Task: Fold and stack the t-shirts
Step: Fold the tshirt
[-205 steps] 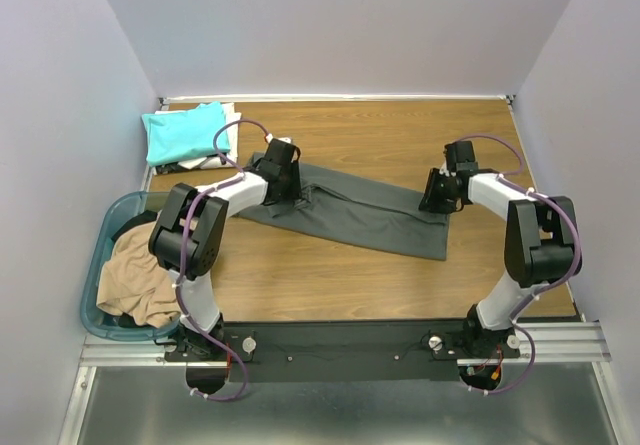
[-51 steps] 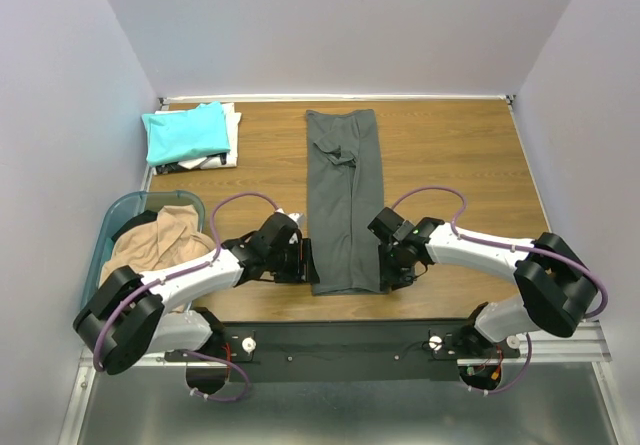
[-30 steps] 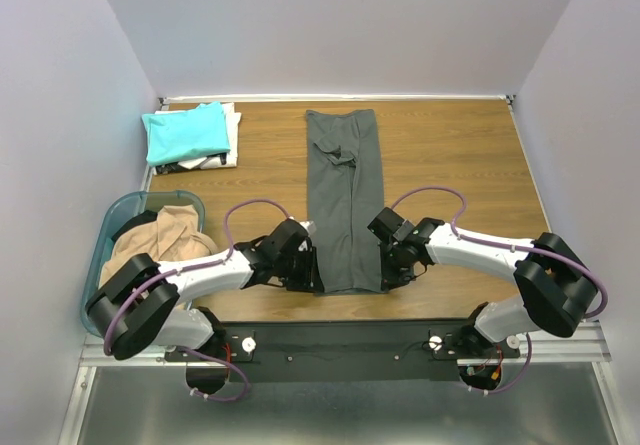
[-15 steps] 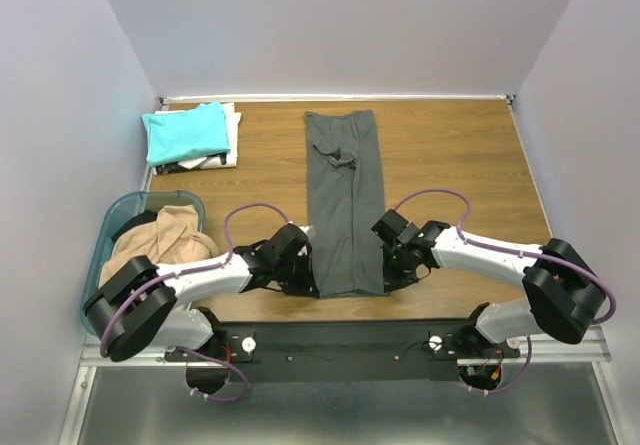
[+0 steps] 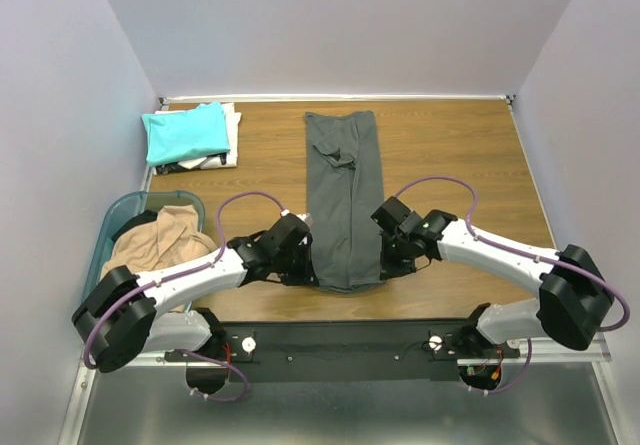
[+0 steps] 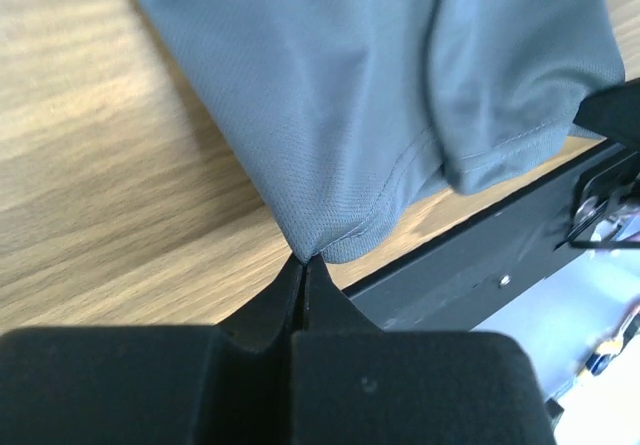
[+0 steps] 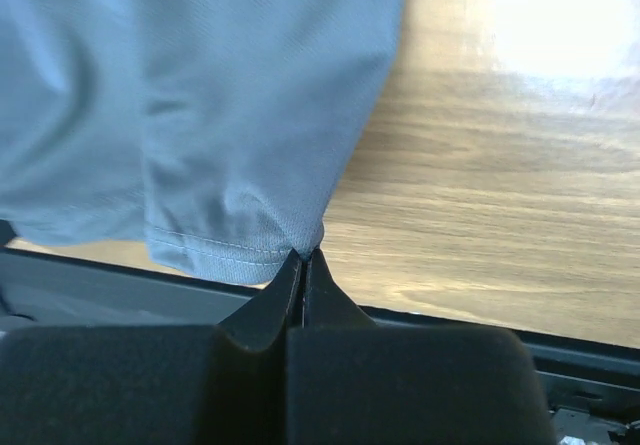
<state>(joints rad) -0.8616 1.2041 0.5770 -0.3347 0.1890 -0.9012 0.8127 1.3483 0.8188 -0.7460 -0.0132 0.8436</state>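
Note:
A dark grey t-shirt (image 5: 343, 190), folded into a long strip, lies down the middle of the table. Its near hem is lifted off the wood. My left gripper (image 5: 312, 263) is shut on the hem's near-left corner (image 6: 325, 235). My right gripper (image 5: 381, 257) is shut on the near-right corner (image 7: 300, 235). A teal t-shirt (image 5: 186, 131) lies folded at the back left on top of a white t-shirt (image 5: 231, 139). A tan t-shirt (image 5: 152, 245) is heaped in the basket.
The blue-green plastic basket (image 5: 105, 237) stands at the left edge of the table, beside my left arm. The black mounting rail (image 5: 340, 343) runs along the near edge, just below the lifted hem. Bare wood lies right of the grey shirt.
Both grippers closed on the grey shirt's near corners and lifted the hem a little off the table.

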